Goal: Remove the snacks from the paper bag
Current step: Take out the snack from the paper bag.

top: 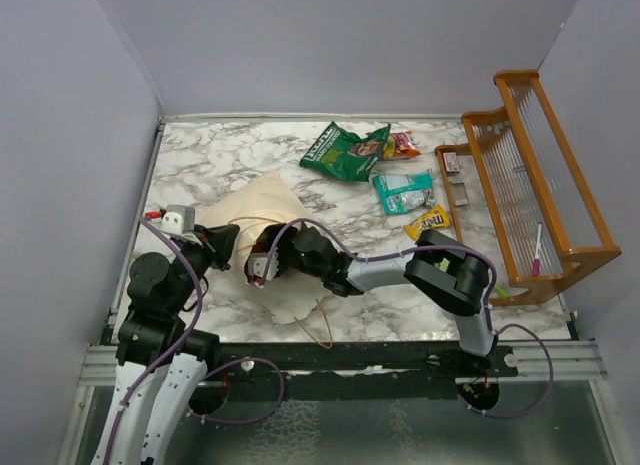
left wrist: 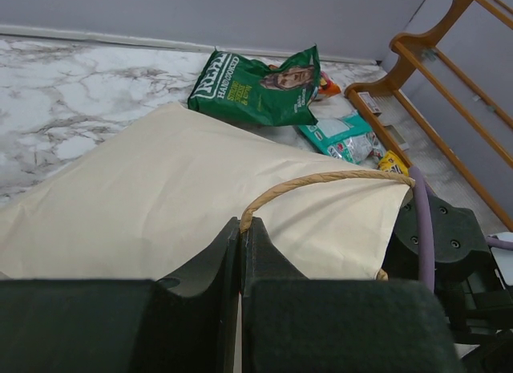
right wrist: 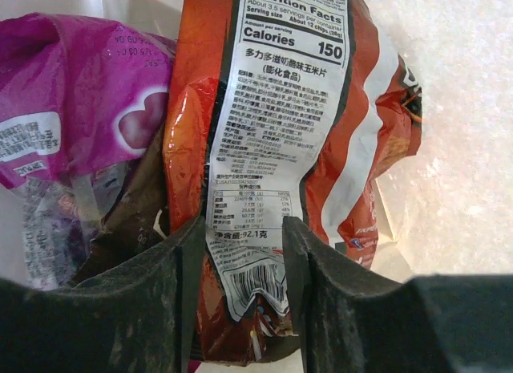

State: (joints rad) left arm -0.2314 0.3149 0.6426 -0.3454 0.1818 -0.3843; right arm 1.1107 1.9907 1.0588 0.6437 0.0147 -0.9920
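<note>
Midway through emptying: right claw [right wrist: 244, 229] open over the red chip bag [right wrist: 280, 108] inside the paper bag [left wrist: 160, 188], left claw [left wrist: 240, 229] pinched shut on its rim by the handle [left wrist: 321, 180]. Next, likely draw that packet out through the mouth onto the bench [top: 220, 155].

Grey walls [top: 350, 45], marble table [top: 220, 155], wooden rack [top: 520, 78]

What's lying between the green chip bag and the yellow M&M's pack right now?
The teal packet lies between the green chip bag and the yellow M&M's pack. The top external view shows this most clearly.
</note>
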